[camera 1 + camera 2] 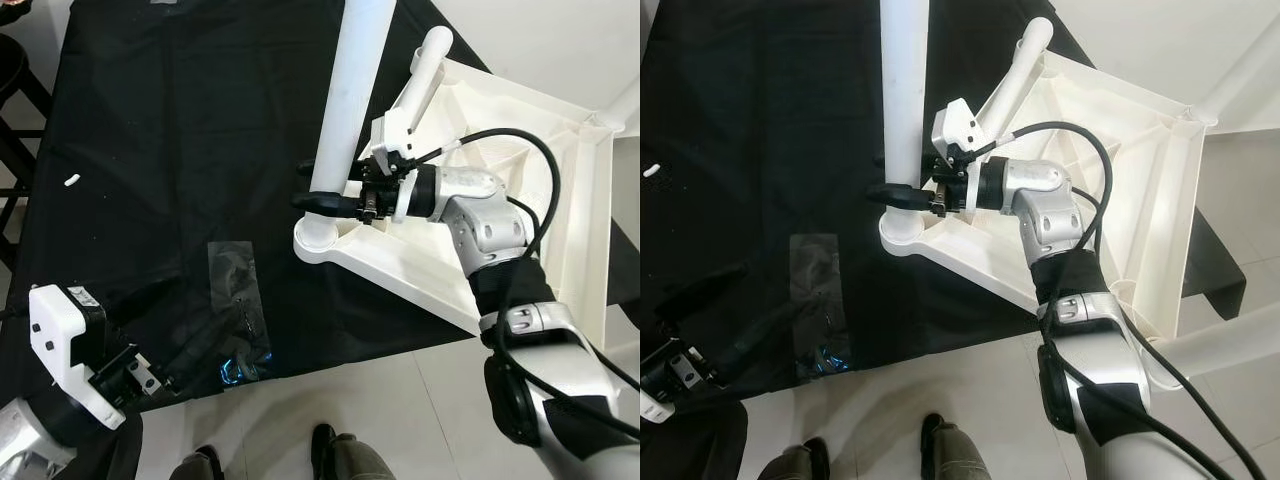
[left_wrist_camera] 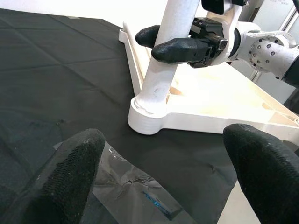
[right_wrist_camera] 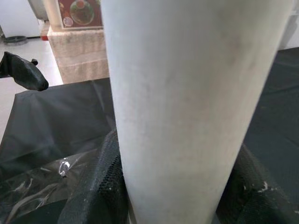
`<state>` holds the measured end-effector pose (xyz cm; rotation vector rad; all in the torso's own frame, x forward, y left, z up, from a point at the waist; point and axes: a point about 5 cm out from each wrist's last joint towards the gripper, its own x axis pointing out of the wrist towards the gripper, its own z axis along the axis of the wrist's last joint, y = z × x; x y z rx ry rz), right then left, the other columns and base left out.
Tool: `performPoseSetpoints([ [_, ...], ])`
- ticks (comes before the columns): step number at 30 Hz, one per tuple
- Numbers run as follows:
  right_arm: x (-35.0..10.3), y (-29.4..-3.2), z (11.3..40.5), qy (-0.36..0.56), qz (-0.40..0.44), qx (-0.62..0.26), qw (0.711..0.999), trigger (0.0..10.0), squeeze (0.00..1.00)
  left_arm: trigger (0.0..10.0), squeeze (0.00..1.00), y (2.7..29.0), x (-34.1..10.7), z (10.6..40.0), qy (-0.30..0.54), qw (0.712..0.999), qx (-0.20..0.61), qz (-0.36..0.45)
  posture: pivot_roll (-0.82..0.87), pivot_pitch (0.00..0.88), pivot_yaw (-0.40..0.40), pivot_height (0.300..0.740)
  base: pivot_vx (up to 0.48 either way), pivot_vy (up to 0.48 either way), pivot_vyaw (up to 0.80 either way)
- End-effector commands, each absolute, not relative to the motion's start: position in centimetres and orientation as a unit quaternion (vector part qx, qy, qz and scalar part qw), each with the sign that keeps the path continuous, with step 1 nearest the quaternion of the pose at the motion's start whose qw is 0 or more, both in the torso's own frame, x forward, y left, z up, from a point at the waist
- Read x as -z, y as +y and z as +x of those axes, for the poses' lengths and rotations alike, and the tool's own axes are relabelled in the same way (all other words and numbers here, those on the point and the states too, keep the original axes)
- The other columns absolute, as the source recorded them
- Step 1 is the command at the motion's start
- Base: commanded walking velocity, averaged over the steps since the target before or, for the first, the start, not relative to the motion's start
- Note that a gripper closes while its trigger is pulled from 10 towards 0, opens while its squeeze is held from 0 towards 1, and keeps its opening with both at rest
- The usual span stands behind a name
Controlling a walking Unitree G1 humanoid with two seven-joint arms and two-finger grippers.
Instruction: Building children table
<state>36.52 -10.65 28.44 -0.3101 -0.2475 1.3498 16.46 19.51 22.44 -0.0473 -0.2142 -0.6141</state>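
Several table legs [image 1: 352,95] stand in the tabletop [image 1: 520,140] at upper right; right gripper [image 1: 322,203] pinches one, left gripper [image 2: 163,172] spread lower left.

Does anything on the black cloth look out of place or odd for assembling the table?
Two small things stand out. A crumpled clear plastic bag lies loose on the black cloth, near the left gripper. A small white piece lies alone further off. The right gripper clamps the white leg, which stands in its socket.

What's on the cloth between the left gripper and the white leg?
A clear plastic bag lies on the black cloth between the left gripper and leg, in both eye views.
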Motion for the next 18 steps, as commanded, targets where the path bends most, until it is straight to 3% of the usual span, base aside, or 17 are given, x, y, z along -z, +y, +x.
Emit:
performPoseSetpoints([
  [1, -27.8, -10.9, 36.8, -0.117, -0.153, -0.592, 0.782, 0.0, 0.0, 10.0, 0.0, 19.4, -22.4, 16.2, -0.094, 0.947, 0.306, -0.019, 0.12, 0.31, -0.12, 0.74, 0.0, 0.0, 0.0],
  [2, -27.8, -10.9, 36.8, -0.117, -0.153, -0.592, 0.782, 0.0, 0.0, 10.0, 0.0, 19.4, -22.4, 16.2, -0.094, 0.947, 0.306, -0.019, 0.12, 0.31, -0.12, 0.74, 0.0, 0.0, 0.0],
  [4, -26.3, -10.6, 37.4, -0.1, -0.155, -0.496, 0.849, 0.0, 0.0, 10.0, 0.0, 19.4, -22.4, 16.2, -0.095, 0.948, 0.305, -0.019, 0.11, 0.313, -0.125, 0.74, 0.0, 0.0, 0.0],
  [5, -26.3, -10.6, 37.4, -0.1, -0.155, -0.496, 0.849, 0.0, 0.0, 10.0, 0.0, 19.4, -22.4, 16.2, -0.095, 0.948, 0.305, -0.019, 0.11, 0.313, -0.125, 0.74, 0.0, 0.0, 0.0],
  [7, -24.2, -10.2, 37.6, -0.076, -0.161, -0.32, 0.93, 0.0, 0.0, 10.0, 0.0, 19.5, -22.4, 16.2, -0.096, 0.948, 0.302, -0.018, 0.11, 0.315, -0.117, 0.74, 0.0, 0.0, 0.0],
  [8, -23.4, -10.2, 37.1, -0.07, -0.149, -0.248, 0.955, 0.0, 0.0, 10.0, 0.0, 19.6, -22.4, 16.3, -0.096, 0.948, 0.302, -0.017, 0.1, 0.316, -0.113, 0.74, 0.0, 0.0, 0.0],
  [14, -24.1, -8.9, 37.3, -0.096, -0.082, -0.154, 0.98, 0.0, 0.0, 10.0, 0.0, 19.6, -22.3, 16.8, -0.094, 0.948, 0.304, -0.014, 0.1, 0.296, -0.098, 0.74, 0.0, 0.0, 0.0],
  [18, -24.9, -7.1, 37.9, -0.111, -0.06, -0.17, 0.977, 0.0, 0.0, 10.0, 0.0, 19.7, -22.2, 17.0, -0.095, 0.948, 0.304, -0.012, 0.1, 0.284, -0.097, 0.74, 0.0, 0.0, 0.0],
])
